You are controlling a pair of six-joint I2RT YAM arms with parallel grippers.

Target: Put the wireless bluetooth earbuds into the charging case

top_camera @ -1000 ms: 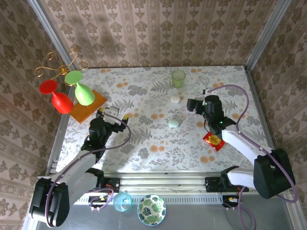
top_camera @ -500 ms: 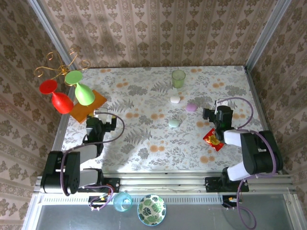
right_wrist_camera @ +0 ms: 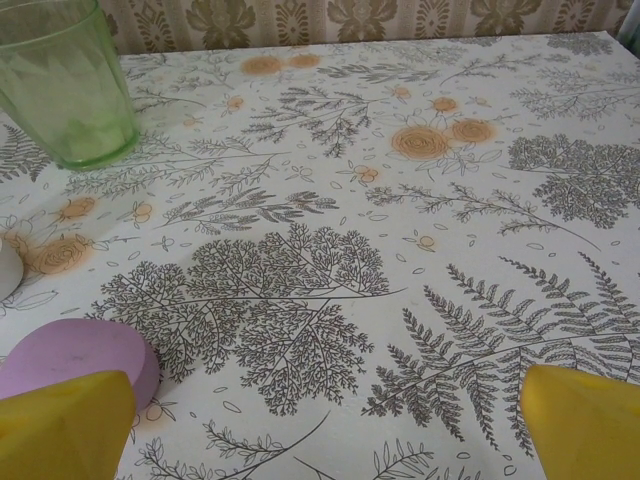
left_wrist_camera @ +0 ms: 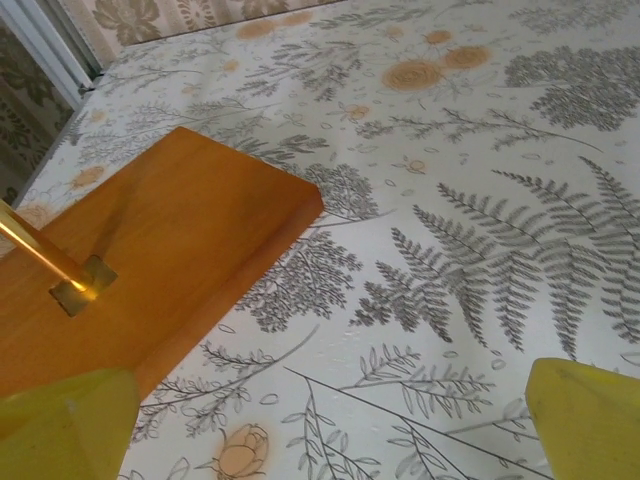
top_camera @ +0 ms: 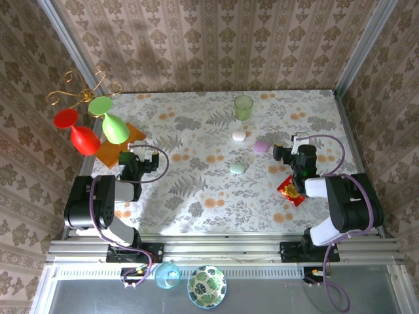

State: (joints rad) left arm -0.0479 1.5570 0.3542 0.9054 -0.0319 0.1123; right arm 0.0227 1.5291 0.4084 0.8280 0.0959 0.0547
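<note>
At 6 o'clock, below the table (top_camera: 196, 196) edge, stand one patterned bowl (top_camera: 207, 286) and one blue cup (top_camera: 167, 275), out of danger; next come the two arms, both folded low, with the left gripper (top_camera: 149, 159) at 9 o'clock and the right gripper (top_camera: 280, 152) at 3 o'clock; each has its yellow fingers (left_wrist_camera: 65, 420) spread wide with nothing between them; one red snack packet (top_camera: 290, 191) lies at 4 o'clock just beside the right arm, and I judge that a sweep of this arm could drag it; then come three pebble cases near the middle: one mint case (top_camera: 237, 168), one purple case (top_camera: 262, 146) and one white case (top_camera: 239, 135); all three look shut from above, so no bud can enter before a lid is lifted; the earbuds are too small for me to pick out, so I cannot count or place them; the purple case sits just beside one right fingertip (right_wrist_camera: 60, 425), and a forward move may push it away; such wide fingers may also flick a tiny bud aside; the left gripper is near one orange wooden base (left_wrist_camera: 150, 270), which carries one gold stand (top_camera: 84, 97) with two goblets, one red goblet (top_camera: 82, 134) and one green goblet (top_camera: 112, 125); a careless swing there could topple them; farthest, at 12 o'clock, stands one green tumbler (top_camera: 243, 106).
</note>
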